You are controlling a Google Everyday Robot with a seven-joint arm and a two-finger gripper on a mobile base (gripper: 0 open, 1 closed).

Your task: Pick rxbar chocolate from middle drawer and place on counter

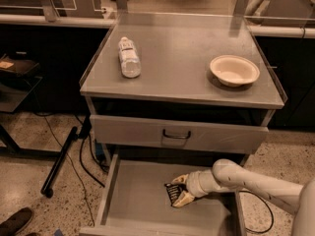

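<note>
The middle drawer (133, 200) stands pulled open below the cabinet, its flat grey bottom in view. The rxbar chocolate (173, 192), a small black wrapped bar, is in the drawer's right half. My gripper (180, 189) reaches in from the right, with one finger above the bar and one below it, closed on the bar's right end. The bar is at or just above the drawer bottom; I cannot tell which. The counter (177, 63) is the broad grey top of the cabinet above.
A clear plastic bottle (129, 57) lies on the counter's left side and a cream bowl (234, 70) sits on its right. A closed drawer front with a dark loop handle (176, 133) is above the open drawer. Cables and a dark pole (61, 156) lie on the floor at left.
</note>
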